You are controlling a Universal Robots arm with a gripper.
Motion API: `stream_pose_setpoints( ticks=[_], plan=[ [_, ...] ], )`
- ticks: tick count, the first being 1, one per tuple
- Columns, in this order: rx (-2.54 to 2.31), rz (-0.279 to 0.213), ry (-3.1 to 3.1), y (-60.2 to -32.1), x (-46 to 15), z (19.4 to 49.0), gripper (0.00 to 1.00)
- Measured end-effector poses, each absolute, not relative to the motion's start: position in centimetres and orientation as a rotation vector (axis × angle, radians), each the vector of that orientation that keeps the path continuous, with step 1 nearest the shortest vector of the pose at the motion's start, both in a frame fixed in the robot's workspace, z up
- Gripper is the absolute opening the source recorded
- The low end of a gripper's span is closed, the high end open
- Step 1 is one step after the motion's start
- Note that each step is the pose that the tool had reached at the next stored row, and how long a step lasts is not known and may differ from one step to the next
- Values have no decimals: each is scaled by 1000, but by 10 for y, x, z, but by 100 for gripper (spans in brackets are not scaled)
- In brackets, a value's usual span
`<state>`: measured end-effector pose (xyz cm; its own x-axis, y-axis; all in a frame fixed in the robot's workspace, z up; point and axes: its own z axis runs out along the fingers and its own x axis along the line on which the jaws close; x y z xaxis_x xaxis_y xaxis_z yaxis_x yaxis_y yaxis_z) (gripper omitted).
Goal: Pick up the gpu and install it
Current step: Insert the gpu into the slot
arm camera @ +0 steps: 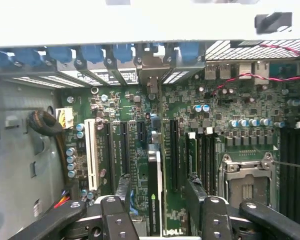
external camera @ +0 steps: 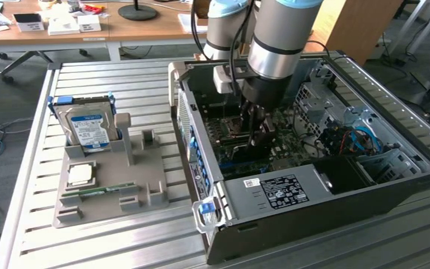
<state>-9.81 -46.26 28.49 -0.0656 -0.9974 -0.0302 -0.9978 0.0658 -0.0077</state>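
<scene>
The gpu [arm camera: 155, 192] stands edge-on among the motherboard's expansion slots inside the open computer case [external camera: 394, 193], a thin dark-and-green card. Its silver bracket end [arm camera: 151, 75] meets the case's rear slot openings. My gripper [arm camera: 160, 187] straddles the card, its black fingers [arm camera: 125, 192] on either side with a visible gap to the card on each side, so it is open. In the exterior view the gripper [external camera: 256, 137] reaches deep into the case over the motherboard [external camera: 293, 154], and the card is only partly hidden behind it.
A grey holder tray [external camera: 110, 210] at the exterior view's left carries a silver hard drive with blue label [external camera: 88, 126], a CPU chip [external camera: 80, 175] and a narrow memory stick [external camera: 99, 190]. Beside the slots lie the CPU socket [arm camera: 247, 182] and blue slot latches [arm camera: 92, 52]. The power supply [external camera: 282, 191] fills the case's near corner.
</scene>
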Motion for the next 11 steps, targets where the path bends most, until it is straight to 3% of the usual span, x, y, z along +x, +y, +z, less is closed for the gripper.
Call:
stream_pose_setpoints(
  ticks=[11],
  plan=[
    [-2131, 17, 2276, -461, -98, 295, 57]
  ],
)
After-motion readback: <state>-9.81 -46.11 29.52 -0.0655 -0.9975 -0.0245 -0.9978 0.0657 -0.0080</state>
